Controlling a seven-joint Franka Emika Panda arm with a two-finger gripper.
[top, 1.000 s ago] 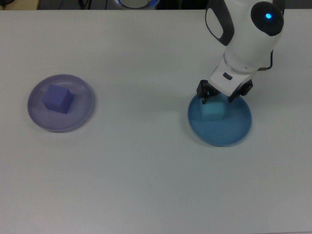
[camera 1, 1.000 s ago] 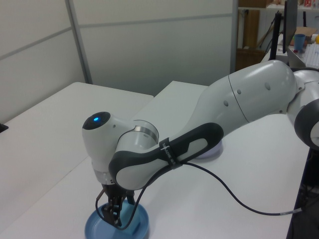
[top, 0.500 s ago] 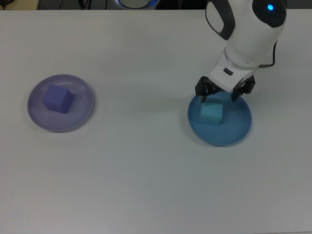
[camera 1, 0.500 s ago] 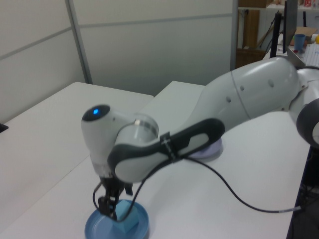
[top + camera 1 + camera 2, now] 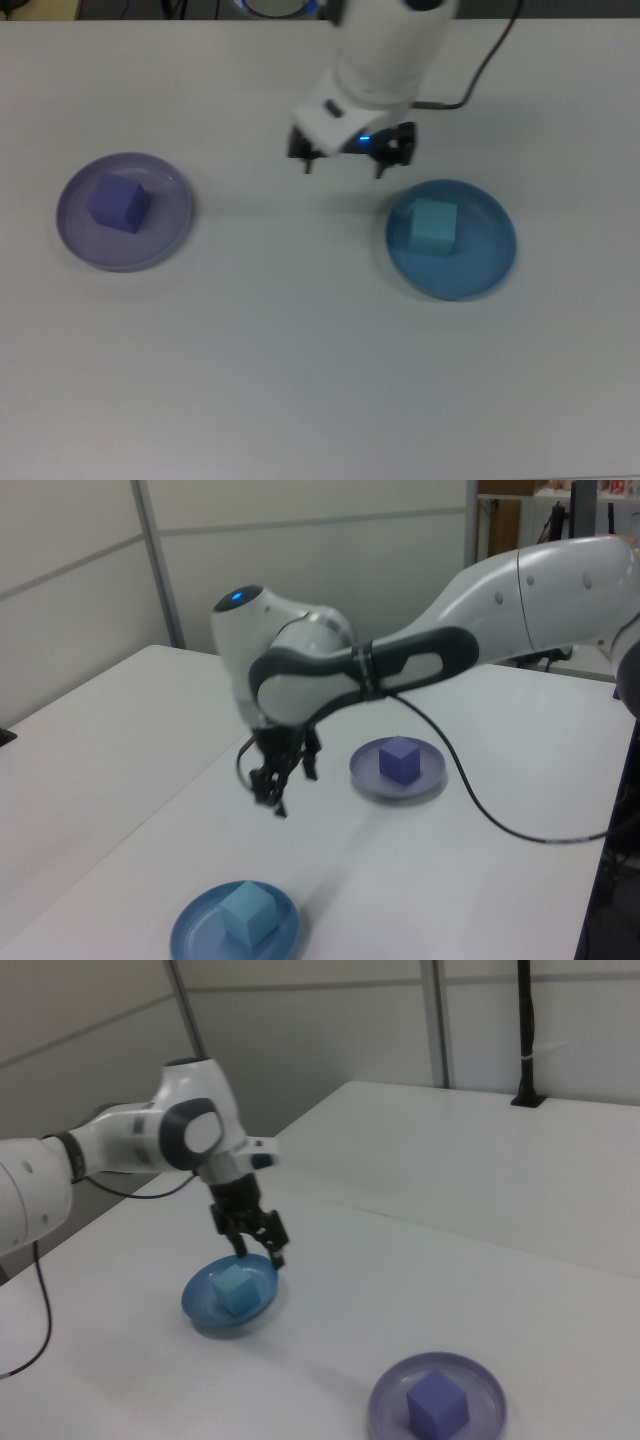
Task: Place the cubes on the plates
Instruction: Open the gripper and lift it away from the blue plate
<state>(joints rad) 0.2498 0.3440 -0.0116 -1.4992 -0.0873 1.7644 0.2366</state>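
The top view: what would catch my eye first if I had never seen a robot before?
Probably the big white robot arm reaching in from the top view's upper edge, its open claw hanging above bare table. Next, two matching pairs: a small violet-blue cube on a pale lavender round plate at the top view's left, and a light turquoise cube on a medium blue round plate at the top view's right.

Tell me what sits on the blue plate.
One turquoise cube rests on the blue plate, off-centre toward the top view's left. Nothing else shows on it. The patch of plate beneath the cube is covered.
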